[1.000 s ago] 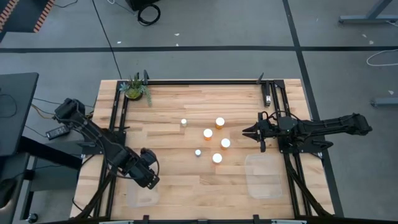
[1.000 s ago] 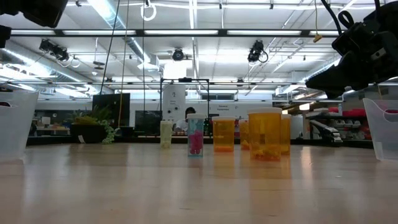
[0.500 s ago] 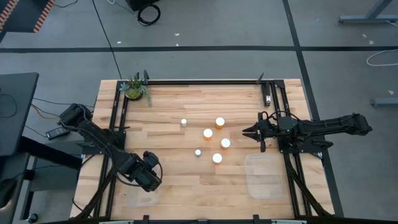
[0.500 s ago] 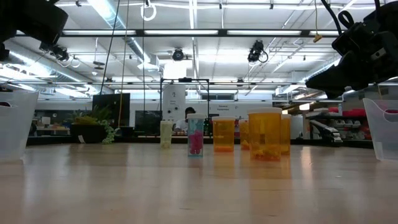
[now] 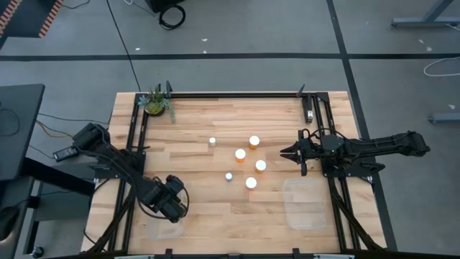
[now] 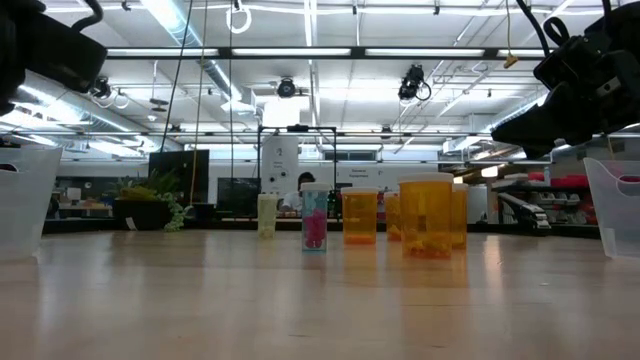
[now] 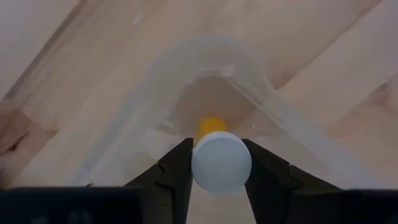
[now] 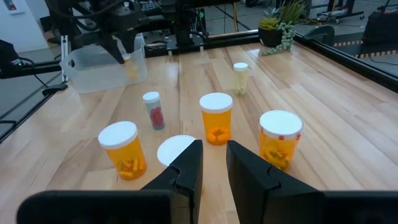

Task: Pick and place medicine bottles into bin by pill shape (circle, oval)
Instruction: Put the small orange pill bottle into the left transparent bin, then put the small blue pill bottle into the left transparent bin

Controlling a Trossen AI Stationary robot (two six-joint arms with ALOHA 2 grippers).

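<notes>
My left gripper point(image 5: 171, 206) is shut on an orange medicine bottle with a white cap point(image 7: 221, 163) in the clear left bin point(image 7: 249, 68) at the table's near left. My right gripper point(image 5: 287, 153) hangs open and empty at the right of the bottle cluster. Four orange bottles point(image 5: 254, 142) point(image 5: 240, 154) point(image 5: 260, 165) point(image 5: 251, 183) stand upright on their bases mid-table. A whitish bottle point(image 5: 213, 142) and a small bottle with pink pills point(image 6: 314, 220) stand beside them. My left gripper pinches the bottle by the sides of its white cap point(image 7: 198, 163) between its two fingers point(image 7: 177, 169). The fingers point down from above. The bottle hangs below them, cap up and orange body point(image 7: 211, 126) down, lowered into the bin.
A second clear bin point(image 5: 305, 203) sits at the near right, below my right arm. A green potted plant point(image 5: 156, 102) stands at the far left corner. Black frame rails run along the table's left, far and right sides.
My left gripper has lowered the bottle into the left bin, and stays shut on it.
</notes>
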